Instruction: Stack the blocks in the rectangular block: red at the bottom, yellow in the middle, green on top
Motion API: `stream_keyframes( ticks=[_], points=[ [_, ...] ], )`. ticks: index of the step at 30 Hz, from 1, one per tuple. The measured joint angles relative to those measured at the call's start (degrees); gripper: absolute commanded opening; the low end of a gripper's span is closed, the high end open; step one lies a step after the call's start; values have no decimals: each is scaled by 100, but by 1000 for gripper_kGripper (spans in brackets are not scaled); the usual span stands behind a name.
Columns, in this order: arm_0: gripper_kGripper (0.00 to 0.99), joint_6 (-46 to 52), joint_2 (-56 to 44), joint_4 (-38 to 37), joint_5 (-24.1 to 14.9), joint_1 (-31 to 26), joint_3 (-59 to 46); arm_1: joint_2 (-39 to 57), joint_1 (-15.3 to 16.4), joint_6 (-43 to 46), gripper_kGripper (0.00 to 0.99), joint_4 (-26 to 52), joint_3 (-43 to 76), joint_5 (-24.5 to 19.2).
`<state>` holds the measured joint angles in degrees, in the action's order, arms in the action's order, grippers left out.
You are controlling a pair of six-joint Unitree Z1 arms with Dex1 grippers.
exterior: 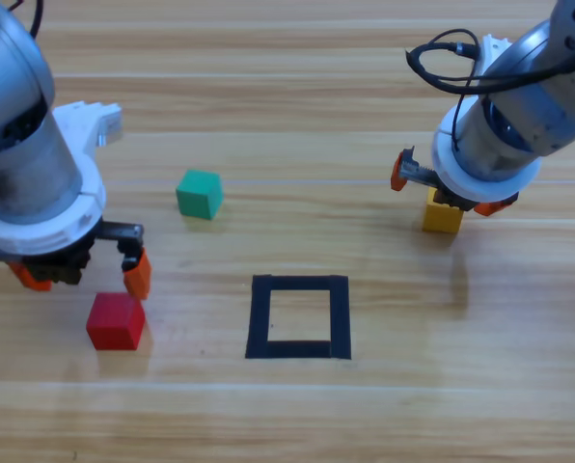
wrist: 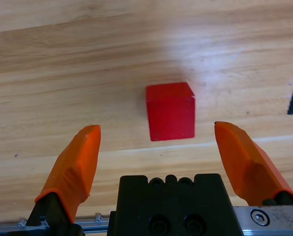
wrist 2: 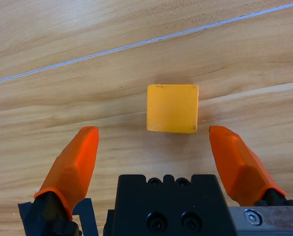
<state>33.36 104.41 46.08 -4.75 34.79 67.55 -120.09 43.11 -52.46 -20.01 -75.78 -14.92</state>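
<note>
**Both grippers spread wide, each poised over a cube; nothing in the outline**

You have the wooden table under everything, its planks running side to side in the high view.

Your left arm comes in at the picture's left. Its left gripper hangs just above and behind the red cube, jaws spread wide apart and gripping nothing. In the left wrist view the red cube lies on the wood ahead of the left gripper, centred between the two orange tips and touching neither.

Your right arm comes in at the upper right. Its right gripper sits over the yellow cube, which partly shows below the wrist. The jaws are likewise apart and empty: in the right wrist view the yellow cube rests on the table just beyond the right gripper, between the tips with clear wood on either side.

The dark tape square lies near the middle of the table, toward the lower edge, with bare wood inside it. The red cube is well to its left, the yellow cube up and to its right.

The teal-green cube stands alone up and left of the outline, between the two arms and touched by neither.
</note>
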Motion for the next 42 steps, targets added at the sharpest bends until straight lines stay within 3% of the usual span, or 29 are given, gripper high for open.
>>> stream_keyframes(
  ticks=[13, 18, 26, 30, 31, 33, 34, 35, 37, 40, 42],
  points=[
    [989, 289, 378, -133, 63, -176, 1, -356, -81, 0, 951, -124, -226, -67],
    [989, 359, 378, -503, 87, -176, -190, -379, -136, 0, 945, -188, -226, -222],
    [971, 382, 452, -1036, 104, -176, -767, -535, -264, 0, 819, -191, -226, -243],
    [956, 382, 509, -1217, 104, -173, -831, -544, -279, 0, 807, -224, -267, -241],
    [940, 382, 510, -1228, 104, -172, -834, -544, -279, 0, 747, -226, -280, -233],
    [885, 382, 511, -1255, 104, -164, -834, -544, -279, 0, 503, -228, -294, -194],
    [838, 382, 512, -1270, 104, -152, -834, -544, -279, 0, 324, -229, -295, -163],
    [776, 382, 515, -1287, 104, -138, -834, -544, -281, 1, 247, -233, -296, -82],
    [652, 382, 521, -1315, 104, -109, -834, -544, -295, 23, 238, -236, -298, 151],
    [439, 367, 524, -1341, 104, -102, -834, -544, -303, 96, 95, -236, -330, 368],
    [278, 319, 527, -1344, 104, -102, -834, -544, -315, 274, 94, -237, -364, 549]
  ],
)
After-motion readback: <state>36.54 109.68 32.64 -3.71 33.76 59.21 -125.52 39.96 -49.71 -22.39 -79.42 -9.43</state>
